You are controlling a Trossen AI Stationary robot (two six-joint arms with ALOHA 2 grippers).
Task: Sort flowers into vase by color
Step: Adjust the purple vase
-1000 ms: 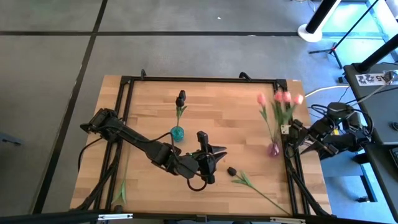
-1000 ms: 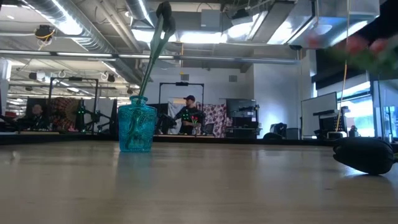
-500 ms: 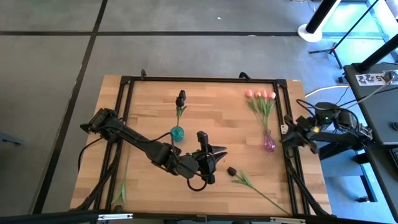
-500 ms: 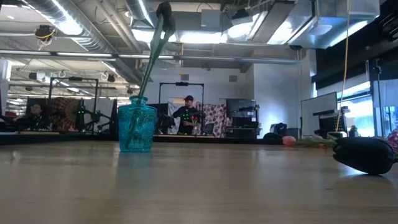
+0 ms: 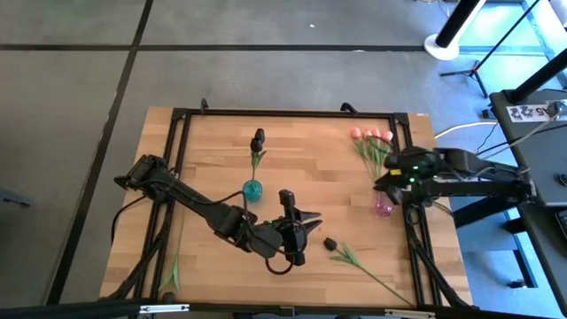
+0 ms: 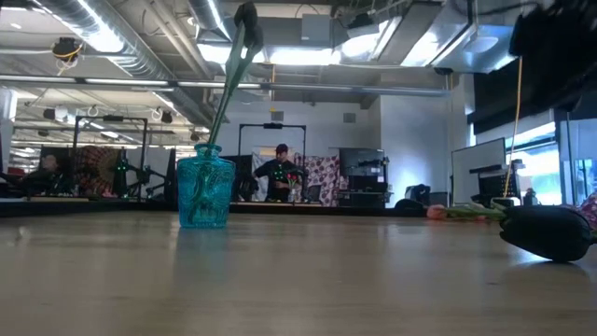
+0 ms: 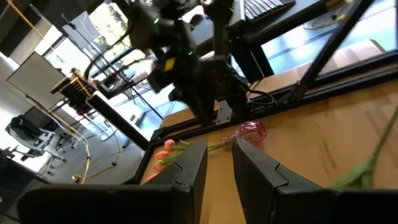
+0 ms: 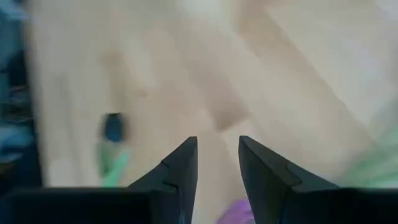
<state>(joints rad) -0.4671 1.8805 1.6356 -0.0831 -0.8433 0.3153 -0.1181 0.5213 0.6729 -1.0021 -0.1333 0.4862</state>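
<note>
Two vases: teal vase (image 5: 253, 190) mid-table holds one black tulip (image 5: 258, 140); pink vase (image 5: 384, 206) lies tipped at the right edge, pink tulips (image 5: 370, 136) flat on the wood.
Loose stock: black tulip (image 5: 330, 244) lies near my left gripper (image 5: 306, 220).
Left gripper: parked high mid-table, fingers slightly parted, empty.
Right gripper (image 5: 385, 182): reaching over the fallen pink vase, I judge to right it; fingers slightly parted, holding nothing.

Teal vase (image 5: 253, 189), pink-purple vase (image 5: 383, 206), pink tulips (image 5: 369, 135), seemingly black-headed tulip (image 5: 257, 142), light wooden table (image 5: 310, 151)
</note>
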